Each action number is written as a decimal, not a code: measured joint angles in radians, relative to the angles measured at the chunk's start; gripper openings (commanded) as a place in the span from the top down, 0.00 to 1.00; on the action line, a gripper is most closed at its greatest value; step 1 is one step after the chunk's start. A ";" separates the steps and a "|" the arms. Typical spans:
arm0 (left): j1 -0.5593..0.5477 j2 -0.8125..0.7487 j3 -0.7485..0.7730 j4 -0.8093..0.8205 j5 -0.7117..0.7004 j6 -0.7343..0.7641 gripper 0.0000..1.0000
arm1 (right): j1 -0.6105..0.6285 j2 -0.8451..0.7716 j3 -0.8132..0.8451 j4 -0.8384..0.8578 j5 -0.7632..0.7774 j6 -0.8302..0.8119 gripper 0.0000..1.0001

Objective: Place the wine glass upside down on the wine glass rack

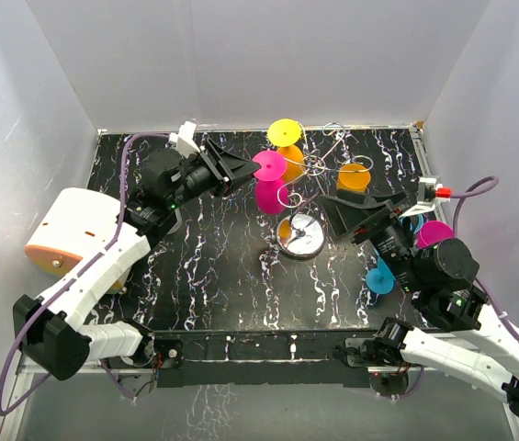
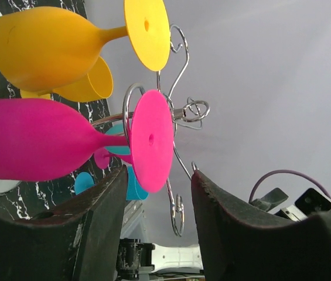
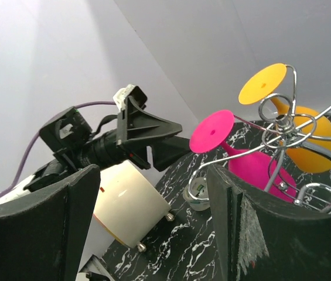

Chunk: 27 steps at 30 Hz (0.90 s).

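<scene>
top view, wine glass rack (image 1: 302, 237): you see its round base on the marbled surface (image 1: 204, 276), mid-table, with the wire arms spreading above it.
top view, wine glass (image 1: 268, 193): magenta, hanging on the rack's left side, foot toward the left arm.
top view, left end effector (image 1: 245, 173): right at the magenta foot; you can't judge the jaw gap from here.
top view, right end effector (image 1: 346, 213): just right of the rack, jaws apart, nothing between them.
top view, other glasses: a yellow glass (image 1: 287, 147) hangs at the rack's far side; a blue glass (image 1: 380, 276) stands on the surface by the right arm.
left wrist, left end effector (image 2: 156, 175): fingers (image 2: 103, 199) spread; the foot's rim dips between them and you see no contact.
left wrist, wine glass (image 2: 36, 140): stem through a wire loop of the rack (image 2: 180, 114), next to the yellow glass (image 2: 42, 47).
right wrist, right end effector (image 3: 153, 170): wide apart, empty.
right wrist, wine glass (image 3: 253, 167): foot up, bowl down, tilted on the rack (image 3: 285, 126); the left end effector (image 3: 183, 137) is just beside the foot, jaws parted.
</scene>
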 measured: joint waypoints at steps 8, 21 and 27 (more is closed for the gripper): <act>0.000 -0.088 -0.032 -0.068 -0.026 0.058 0.45 | 0.000 -0.008 0.011 -0.129 0.088 0.044 0.30; 0.000 -0.371 -0.043 -0.336 -0.356 0.393 0.31 | 0.000 -0.062 0.101 -0.478 0.332 0.168 0.32; 0.001 -0.459 -0.050 -0.441 -0.571 0.536 0.30 | 0.000 -0.073 0.137 -0.624 0.443 0.236 0.33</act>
